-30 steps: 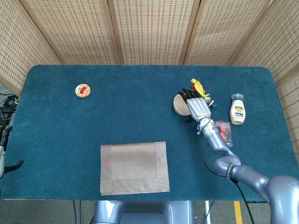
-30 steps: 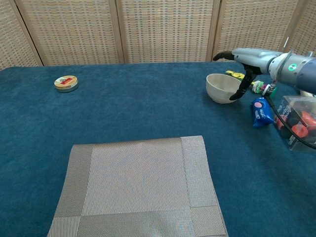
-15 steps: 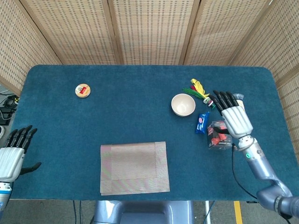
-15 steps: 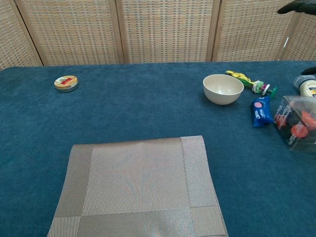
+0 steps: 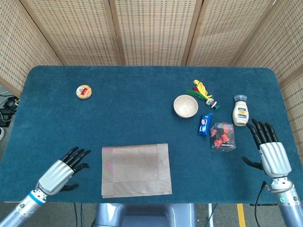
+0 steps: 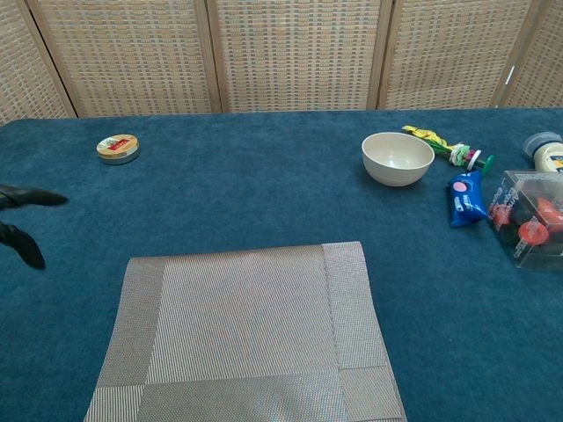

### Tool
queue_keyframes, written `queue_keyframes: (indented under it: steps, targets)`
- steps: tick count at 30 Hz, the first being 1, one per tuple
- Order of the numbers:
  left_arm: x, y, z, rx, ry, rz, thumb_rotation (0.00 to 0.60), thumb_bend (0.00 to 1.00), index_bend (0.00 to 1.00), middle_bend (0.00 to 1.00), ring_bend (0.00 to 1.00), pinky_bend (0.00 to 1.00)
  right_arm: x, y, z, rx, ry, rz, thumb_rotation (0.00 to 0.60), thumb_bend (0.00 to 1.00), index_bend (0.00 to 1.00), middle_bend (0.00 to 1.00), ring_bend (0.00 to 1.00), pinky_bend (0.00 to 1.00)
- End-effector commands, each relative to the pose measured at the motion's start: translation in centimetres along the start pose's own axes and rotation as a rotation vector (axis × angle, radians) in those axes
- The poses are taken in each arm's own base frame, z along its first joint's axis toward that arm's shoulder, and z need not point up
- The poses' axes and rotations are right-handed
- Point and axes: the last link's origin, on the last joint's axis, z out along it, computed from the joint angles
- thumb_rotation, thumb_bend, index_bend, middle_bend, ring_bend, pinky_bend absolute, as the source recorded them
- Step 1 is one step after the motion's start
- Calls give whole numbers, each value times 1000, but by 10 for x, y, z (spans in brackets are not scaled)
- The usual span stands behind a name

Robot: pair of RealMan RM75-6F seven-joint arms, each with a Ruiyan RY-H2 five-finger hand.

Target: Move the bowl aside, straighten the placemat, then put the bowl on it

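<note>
Head view shows the bowl (image 5: pixel 186 106) standing upright on the table (image 5: pixel 132 113), far and to the right of the placemat (image 5: pixel 136 170), well apart from it. It seems the bowl is already set aside, so that the mat lies free for straightening. The placemat is near the front edge, a little turned against this edge, and nothing lies on it.

The left hand (image 5: pixel 63 170) hovers just left of the mat with its fingers spread and holds nothing; I judge that it is placed there to take the mat's left border. The right hand (image 5: pixel 271 154) is at the near right, also spread and empty, well away from the bowl.

Around the bowl are a blue packet (image 5: pixel 204 124), a clear box with red things inside (image 5: pixel 222 137), a yellow and green toy (image 5: pixel 203 91) and a small squeeze bottle (image 5: pixel 240 112). These crowd the bowl's right side and could hinder a later grasp from there. A round tin (image 5: pixel 84 91) lies far left, in nobody's way.
</note>
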Motion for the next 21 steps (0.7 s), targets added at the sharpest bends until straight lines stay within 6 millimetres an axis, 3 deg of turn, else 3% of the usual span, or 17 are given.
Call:
queue_keyframes:
  steps: [1, 9, 21]
  targets:
    - [-15, 11, 13, -103, -60, 8, 600, 71, 382, 0, 0, 0, 0, 0, -6, -17, 3, 1, 600, 0, 0, 0, 0, 0]
    - [-38, 22, 32, -209, -118, 52, 600, 119, 388, 0, 0, 0, 3, 5, -6, -42, 39, -27, 600, 0, 0, 0, 0, 0]
    - [-68, 23, 32, -267, -131, 28, 600, 158, 389, 0, 0, 0, 4, 7, -5, -46, 35, -10, 600, 0, 0, 0, 0, 0]
